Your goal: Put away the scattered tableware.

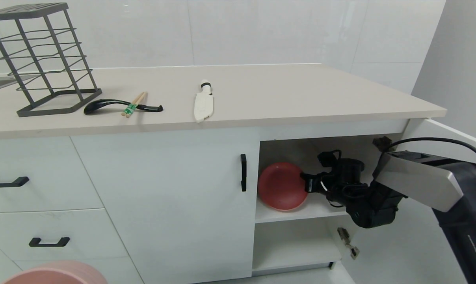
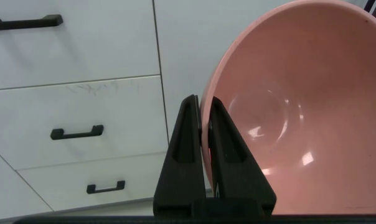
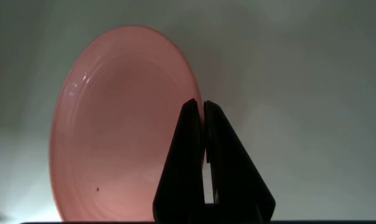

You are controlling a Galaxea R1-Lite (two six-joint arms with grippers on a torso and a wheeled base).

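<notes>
The pink bowl (image 2: 287, 112) is nearest, low in front of the drawers (image 2: 82, 93), and the left gripper (image 2: 202, 106) is clenched on its rim, one finger inside the bowl and one outside. In the open cupboard, the right gripper (image 1: 305, 182) grasps the red plate (image 1: 281, 187) by its edge, fingers pinched on either face. The plate stands nearly upright over the upper shelf (image 1: 301, 213), its lower rim down at the board. On the countertop (image 1: 301, 90), a black spoon (image 1: 104, 105) lies with a pair of chopsticks (image 1: 134, 104) across its handle. A white knife (image 1: 203, 103) lies near them, and a dark wire rack (image 1: 41, 59) stands beside the spoon's bowl.
</notes>
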